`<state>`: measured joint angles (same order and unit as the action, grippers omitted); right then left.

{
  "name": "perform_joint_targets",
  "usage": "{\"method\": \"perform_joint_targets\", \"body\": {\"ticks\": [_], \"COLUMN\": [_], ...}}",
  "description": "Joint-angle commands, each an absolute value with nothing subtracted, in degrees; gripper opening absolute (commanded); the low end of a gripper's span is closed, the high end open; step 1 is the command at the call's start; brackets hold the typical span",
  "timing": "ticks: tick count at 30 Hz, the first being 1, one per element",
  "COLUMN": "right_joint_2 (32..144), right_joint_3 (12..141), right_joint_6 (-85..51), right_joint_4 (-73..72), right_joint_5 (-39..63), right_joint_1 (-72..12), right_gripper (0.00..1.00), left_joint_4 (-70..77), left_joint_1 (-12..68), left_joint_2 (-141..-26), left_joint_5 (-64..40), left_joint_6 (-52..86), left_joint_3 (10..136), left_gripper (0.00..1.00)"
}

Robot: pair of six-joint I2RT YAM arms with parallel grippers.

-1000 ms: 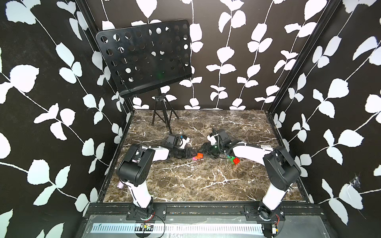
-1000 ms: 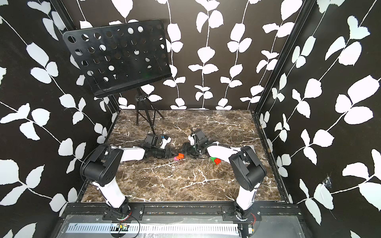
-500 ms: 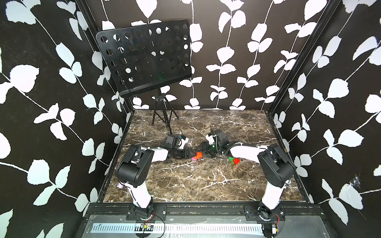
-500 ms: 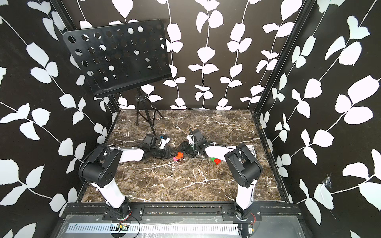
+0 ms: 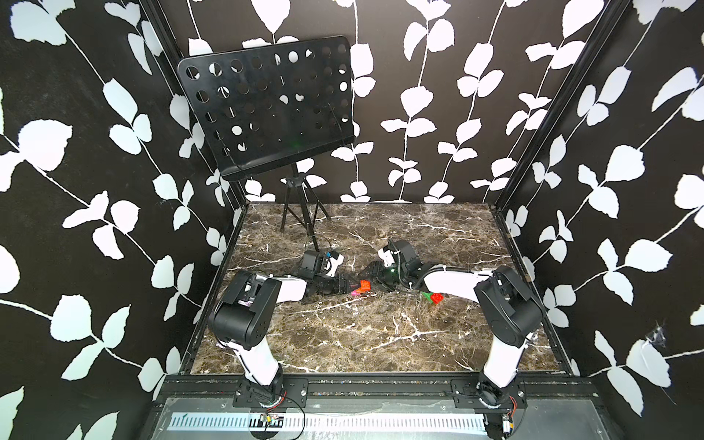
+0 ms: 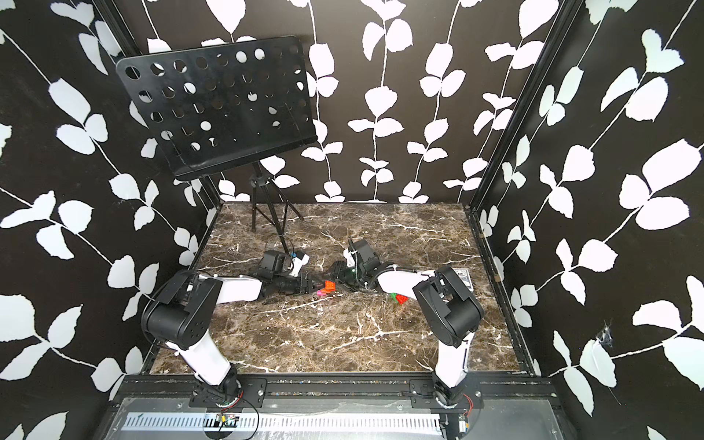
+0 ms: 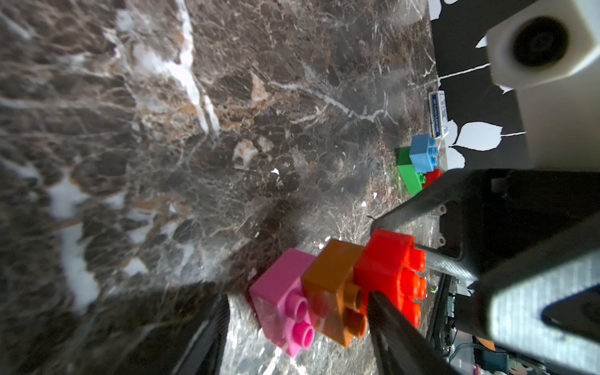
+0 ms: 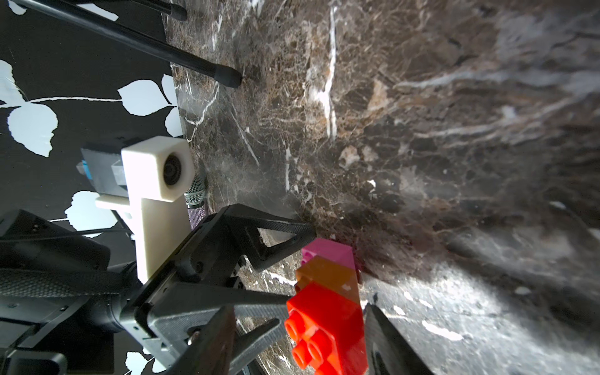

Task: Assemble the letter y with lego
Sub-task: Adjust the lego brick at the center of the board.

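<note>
Here's the stem [image 7: 337, 289], three lego bricks pressed in a row: pink brick [image 7: 282, 292], orange brick [image 7: 331, 279], red brick [image 7: 386, 263], with the studs all facing the lower right of the left wrist view. In both top views it sits mid-table, about frame centre, in the narrow space between the two gripper tips. Its long axis runs from the pink end at lower left up to the red end at upper right, so red points at the right arm and pink at the left.

Left gripper [image 7: 298, 297]: fingers parted, straddling pink and orange, bare marble showing beside the pink face, gripping nothing. Right gripper [image 8: 302, 311]: fingers bracket the red end, one flat against its side. It isn't clamped there, since a gap shows between the other finger and the studs.

Now the piece it has to meet: the fork [image 5: 434, 298], a green bar [image 7: 407, 172] carrying a blue brick [image 7: 422, 152] and a second red brick [image 7: 431, 177]. In the top views it lies right of the stem and a touch lower, tucked by the right forearm, well apart from the left arm. So the right arm is nearer, though it isn't holding the stem. In the left wrist view the green bar runs roughly crosswise to the stem, which I'd say suits the join: red end to the bar's middle, though which way the bar's studs face is too small to tell
</note>
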<state>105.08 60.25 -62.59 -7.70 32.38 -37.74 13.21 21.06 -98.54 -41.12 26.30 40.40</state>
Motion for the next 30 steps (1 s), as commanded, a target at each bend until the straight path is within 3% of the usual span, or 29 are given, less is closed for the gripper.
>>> {"method": "perform_joint_targets", "body": {"ticks": [1, 5, 10, 16, 20, 30], "right_joint_2": [105.28, 105.22, 105.71, 106.17, 106.35, 106.51], "right_joint_3": [59.67, 59.92, 60.11, 60.35, 60.73, 60.05], "right_joint_6": [-63.46, -63.46, -63.50, -63.85, -63.90, -63.59], "right_joint_4": [-10.37, -10.39, -10.20, -10.72, -10.82, -10.65], "right_joint_5": [32.98, 32.96, 33.22, 33.31, 33.33, 33.34], "right_joint_1": [-38.32, -38.32, -38.32, -38.45, -38.67, -38.64], "right_gripper": [0.62, 0.62, 0.62, 0.62, 0.62, 0.62], "left_joint_4": [13.33, 13.64, 11.97, 11.73, 11.94, 10.11], "left_joint_1": [20.93, 20.40, 20.26, 19.69, 19.60, 19.44], "left_joint_2": [-98.32, -98.76, -98.57, -98.09, -98.32, -98.42], "left_joint_5": [-41.50, -41.44, -40.65, -40.34, -40.35, -39.83], "left_joint_6": [27.64, 28.28, 27.74, 27.60, 27.62, 26.47], "left_joint_3": [38.34, 38.06, 38.94, 38.77, 38.23, 38.32], "left_gripper": [0.68, 0.63, 0.69, 0.69, 0.53, 0.52]}}
